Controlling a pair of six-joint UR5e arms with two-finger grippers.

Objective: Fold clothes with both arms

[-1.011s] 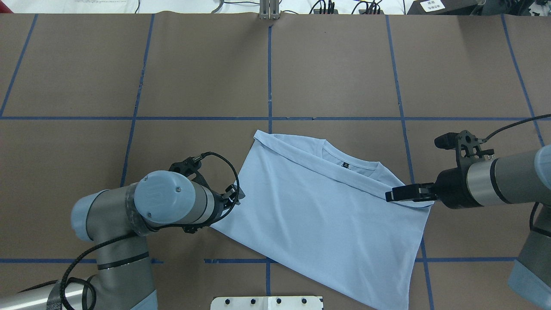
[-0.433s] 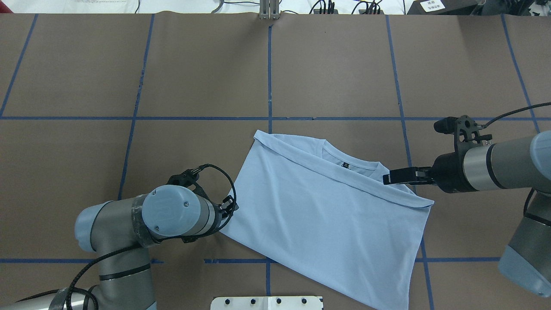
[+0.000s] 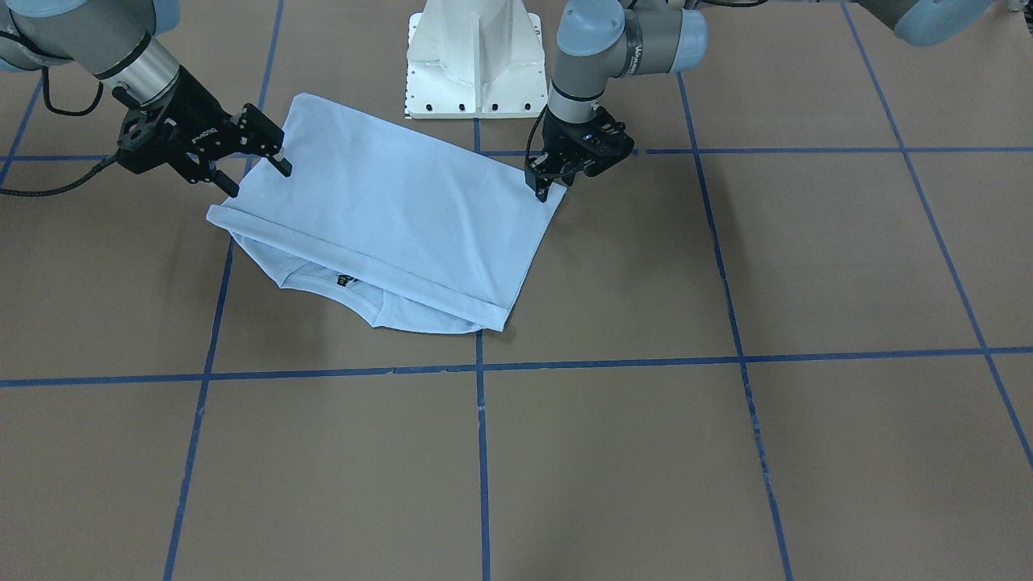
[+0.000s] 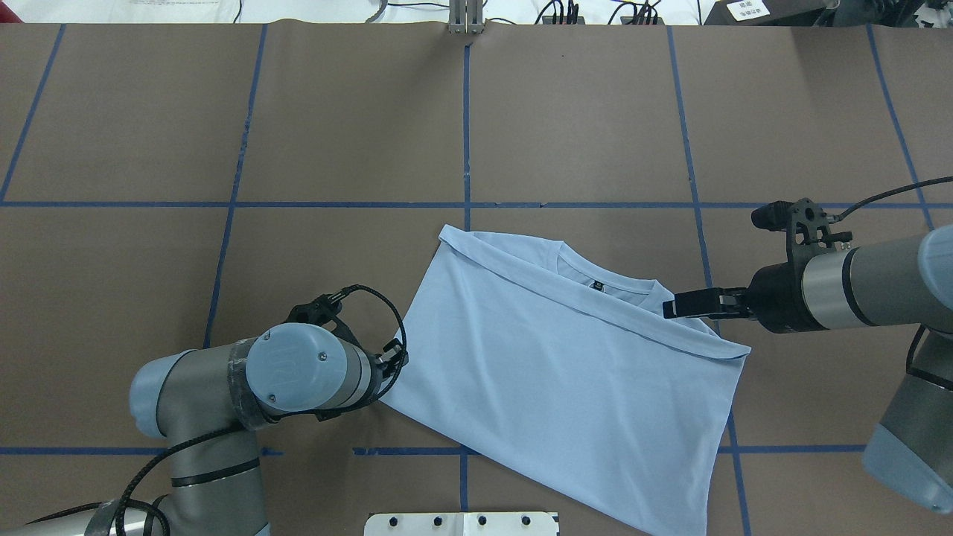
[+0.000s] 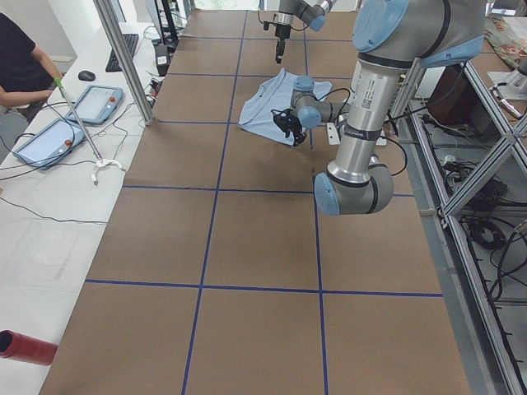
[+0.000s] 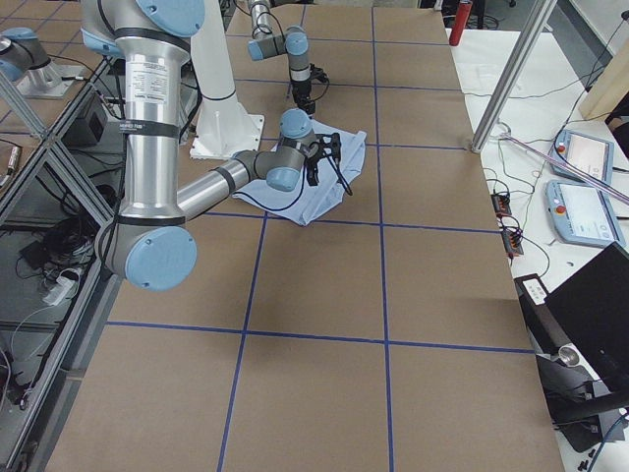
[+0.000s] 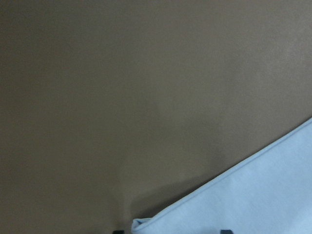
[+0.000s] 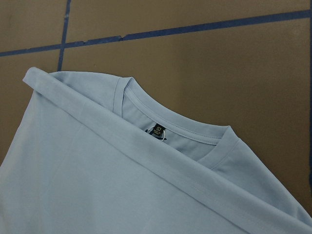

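The pale blue T-shirt [image 4: 566, 372] lies folded on the brown table, collar and dark neck label [image 4: 596, 284] showing at the far side; the chest print is hidden. It also shows in the front view [image 3: 387, 218]. My left gripper [image 4: 394, 366] points down at the shirt's left corner, also seen from the front [image 3: 539, 187]. The left wrist view shows that corner [image 7: 146, 225] between fingertips set apart. My right gripper [image 3: 257, 177] is open and empty, hovering well above the shirt's right shoulder [image 4: 670, 307]. The right wrist view shows the collar [image 8: 185, 131].
The white pedestal base [image 3: 476, 56] stands at the near table edge behind the shirt. Blue tape lines [image 4: 466, 112] divide the table into squares. Tablets [image 5: 49, 140] and a red cylinder [image 5: 25, 347] lie on the operators' side bench.
My right gripper has moved off the folded hem toward the far side, to the shirt's shoulder. My left gripper has shifted down and nearer the robot, at the shirt's left corner.
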